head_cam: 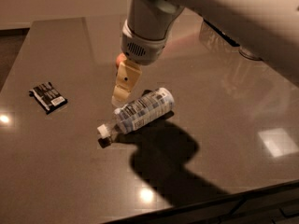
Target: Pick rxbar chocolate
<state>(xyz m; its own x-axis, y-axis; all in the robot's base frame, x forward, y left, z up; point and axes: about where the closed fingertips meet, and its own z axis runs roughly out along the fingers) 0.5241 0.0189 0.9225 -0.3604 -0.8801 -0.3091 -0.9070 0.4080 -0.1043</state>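
Observation:
The rxbar chocolate (pixel 48 97) is a small flat black bar with white lettering, lying on the left side of the brown table (pixel 56 171). My gripper (pixel 120 96) hangs from the white arm over the middle of the table, well to the right of the bar. Its cream fingers (pixel 125 82) point down just above the neck end of a clear plastic bottle (pixel 140 111) that lies on its side. It holds nothing that I can see.
A red apple (pixel 120 59) is mostly hidden behind the gripper's wrist. A dark object with a round base (pixel 247 52) stands at the back right. The table's front edge (pixel 224 199) runs across the lower right. The arm's shadow falls in front of the bottle.

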